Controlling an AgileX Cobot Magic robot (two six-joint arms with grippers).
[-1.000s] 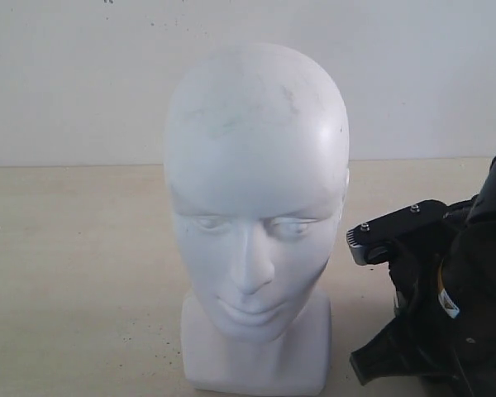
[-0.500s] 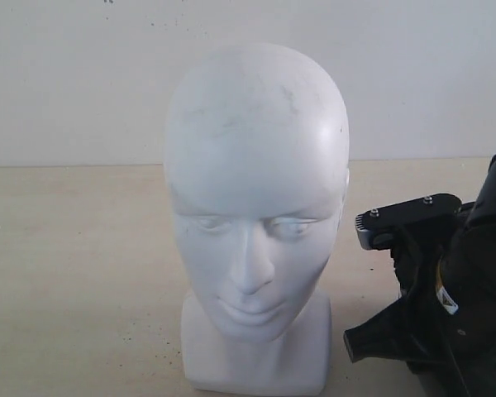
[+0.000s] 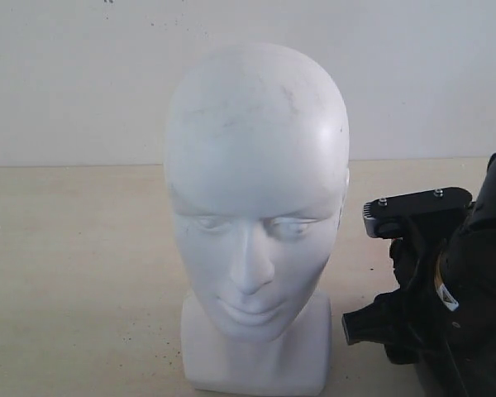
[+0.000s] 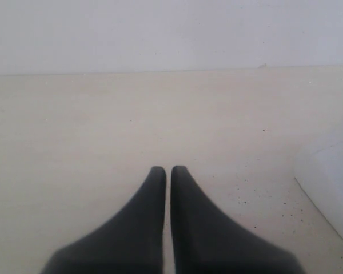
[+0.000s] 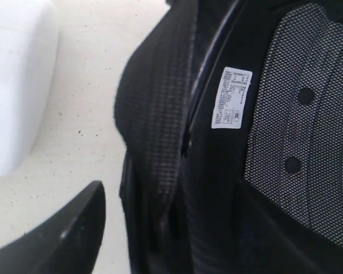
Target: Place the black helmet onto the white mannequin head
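The white mannequin head [image 3: 256,190] stands upright on its blocky neck base in the middle of the exterior view, facing the camera. Its base also shows in the left wrist view [image 4: 328,185] and the right wrist view [image 5: 14,74]. The black helmet [image 3: 489,265] lies at the right edge, partly cut off. Its mesh lining and white label fill the right wrist view [image 5: 274,120]. My right gripper [image 3: 357,275] is open and straddles the helmet's padded edge. One finger [image 5: 68,234] stays outside, apart from the padding. My left gripper [image 4: 168,169] is shut on nothing, low over the table.
The pale beige table [image 3: 74,273] runs back to a plain white wall [image 3: 74,74]. Bare tabletop lies to the left of the head and in front of my left gripper.
My right gripper has shifted up and to the right against the helmet, and its two fingers have drawn nearer to each other. The head and helmet have stayed put.
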